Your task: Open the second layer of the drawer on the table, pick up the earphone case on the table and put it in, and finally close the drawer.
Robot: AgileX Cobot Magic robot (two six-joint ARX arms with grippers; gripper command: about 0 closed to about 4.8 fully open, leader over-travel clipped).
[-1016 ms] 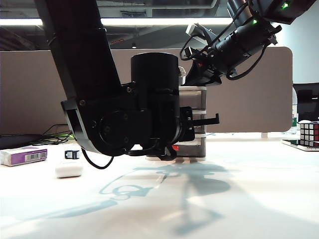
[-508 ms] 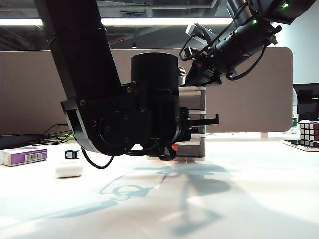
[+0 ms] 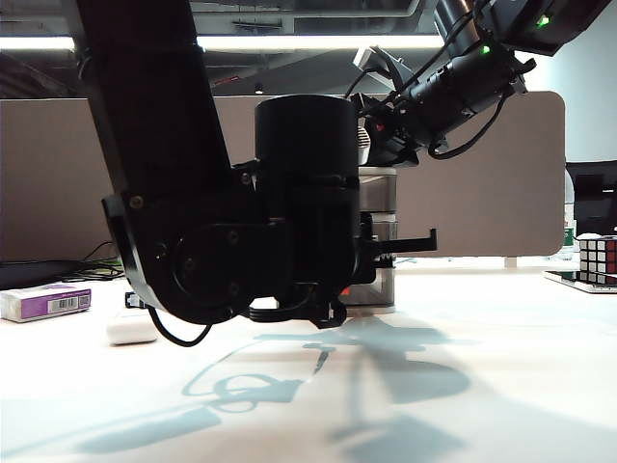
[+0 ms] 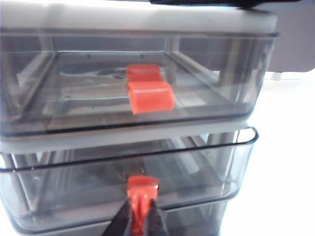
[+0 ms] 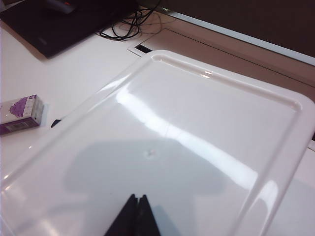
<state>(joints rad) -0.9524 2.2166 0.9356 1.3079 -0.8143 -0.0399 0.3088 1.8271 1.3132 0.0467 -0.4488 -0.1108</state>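
Your left end effector [image 4: 140, 216] has just pinched shut on the small red-orange handle [image 4: 142, 189] of the middle smoky translucent grey drawer [image 4: 216, 162] in the white-framed three-tier drawer unit [image 3: 378, 236], and in the exterior view the big black left arm now sits a little nearer the camera than a second ago. In the left wrist view that middle drawer's rim already stands slightly proud of the top drawer above it, so the pull seems to have begun; you likely need a straight draw toward the near side to open it fully. Your right end effector [image 5: 135, 214] hovers with its fingertips pressed together, holding nothing, just over the unit's glossy white top [image 5: 197, 128], well placed to steady it. The small glossy white pebble-shaped earphone case [image 3: 127, 328] lies untouched on the white worktop [image 3: 501, 367] to the left, near the white-and-purple barcode box [image 3: 43, 302].
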